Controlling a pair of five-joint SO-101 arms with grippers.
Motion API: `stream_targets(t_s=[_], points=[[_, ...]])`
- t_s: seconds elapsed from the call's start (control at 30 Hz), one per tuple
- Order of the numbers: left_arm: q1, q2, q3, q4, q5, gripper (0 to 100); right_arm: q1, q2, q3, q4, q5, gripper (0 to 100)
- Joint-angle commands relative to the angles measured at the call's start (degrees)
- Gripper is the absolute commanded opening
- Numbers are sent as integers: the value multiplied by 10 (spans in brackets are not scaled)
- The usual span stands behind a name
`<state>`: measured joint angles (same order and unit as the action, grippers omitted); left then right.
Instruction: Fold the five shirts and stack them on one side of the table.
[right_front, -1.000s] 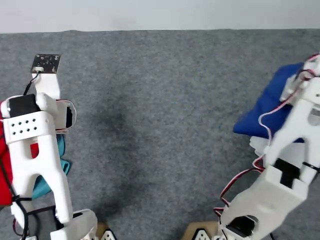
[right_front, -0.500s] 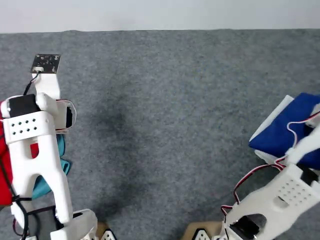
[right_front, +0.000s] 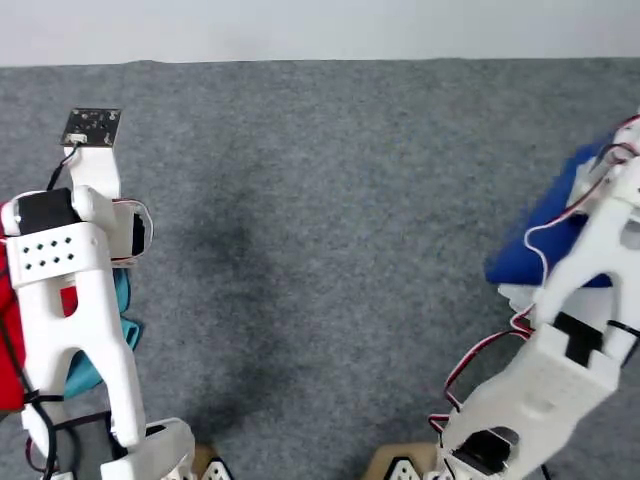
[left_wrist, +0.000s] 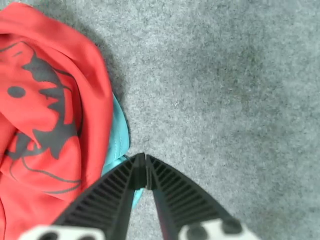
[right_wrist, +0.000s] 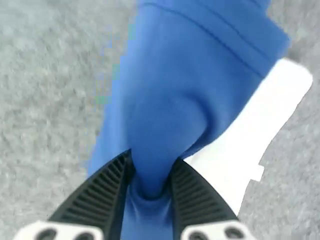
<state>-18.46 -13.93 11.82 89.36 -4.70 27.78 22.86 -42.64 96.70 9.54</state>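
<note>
The right gripper (right_wrist: 150, 176) is pinching a bunched fold of the blue shirt (right_wrist: 190, 75); the cloth fills the gap between the two fingers. From this pinch the blue shirt runs straight away from the gripper, so its long axis lies along the line of the fingers. Just under it and to one side lies the white shirt (right_wrist: 252, 145), folded flat on the table (right_wrist: 45, 60). The blue one covers part of it, and one white corner sticks out beyond the blue edge.

In the high view this pair is at the right edge of the table, below the right arm. I judge that the next move is to lay the blue shirt squarely on the white one, so what matters is that the blue cloth sits a little off the white shirt, not centred on it.

Well apart, across the bare middle of the table, the left gripper (left_wrist: 145, 167) has its fingers pressed together with nothing between them. Its tip is just beside the teal shirt (left_wrist: 118, 142), which lies under the red shirt (left_wrist: 45, 125). The right arm is clearly the nearer one to the blue shirt.
</note>
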Motion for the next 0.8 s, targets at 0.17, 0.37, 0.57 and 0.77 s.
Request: stream_targets(t_s=[0.17, 0.37, 0.57, 0.77], points=[[1, -19, -2, -6, -7, 5, 91, 60, -4, -55, 11, 9], [1, -18, -2, -6, -7, 5, 143, 147, -7, -62, 36, 9], [1, -18, -2, -7, -7, 5, 172, 156, -7, -62, 43, 9], [1, -18, -2, -7, -7, 5, 152, 150, -18, -7, 51, 154]])
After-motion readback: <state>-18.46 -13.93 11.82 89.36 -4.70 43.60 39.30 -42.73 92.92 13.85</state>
